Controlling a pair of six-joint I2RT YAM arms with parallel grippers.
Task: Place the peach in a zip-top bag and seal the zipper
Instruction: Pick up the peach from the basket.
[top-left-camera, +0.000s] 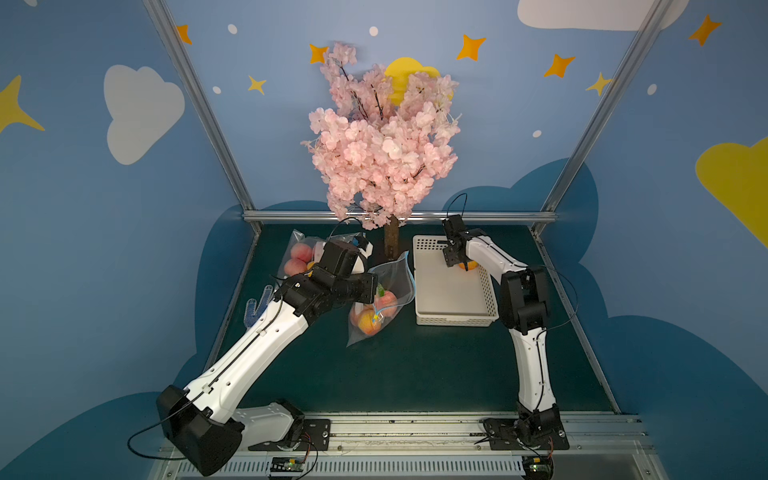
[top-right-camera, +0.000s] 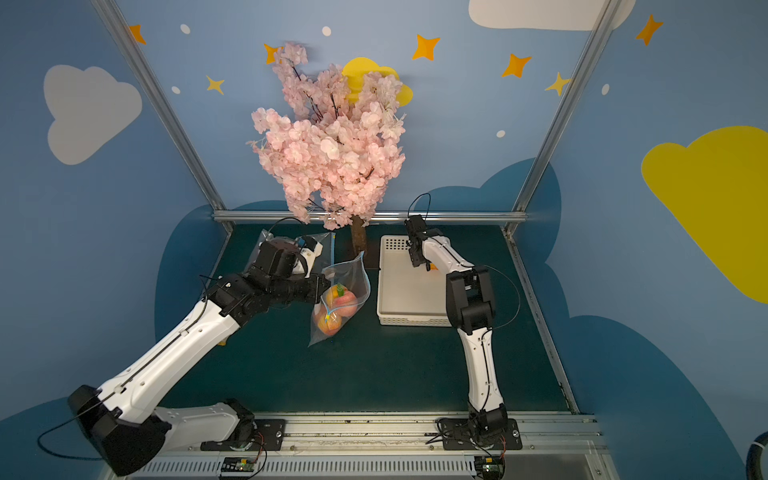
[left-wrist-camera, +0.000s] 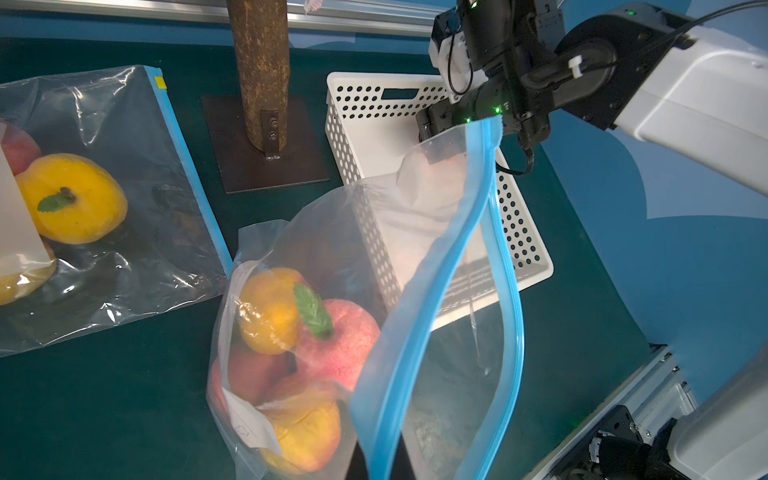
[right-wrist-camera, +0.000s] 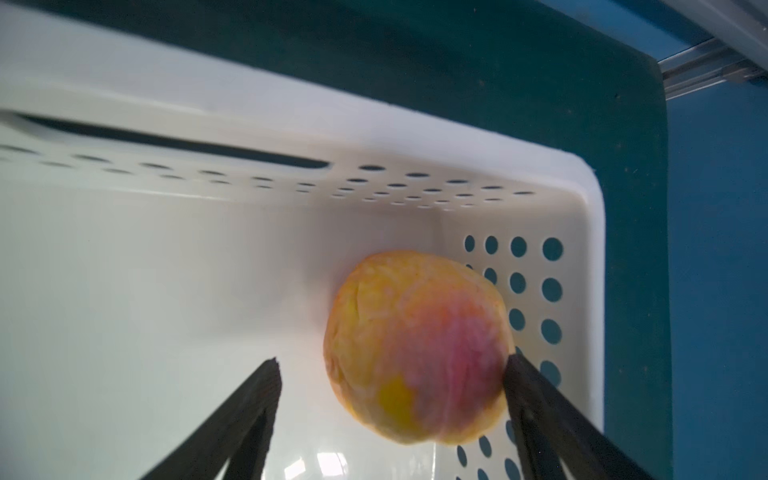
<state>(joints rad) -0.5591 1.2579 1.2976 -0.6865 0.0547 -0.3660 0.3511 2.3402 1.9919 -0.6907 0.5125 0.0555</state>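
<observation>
Right claw spread, peach between its fingers but touching only one, beside the basket wall — closing may roll it aside. Left claw pinches the zip-top bag rim.

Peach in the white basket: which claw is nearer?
Right. The right claw straddles the peach inside the basket, one finger at its side. The left claw is outside the basket, shut on the open zip-top bag.

White arm shells, black joints — thin black cables
</observation>
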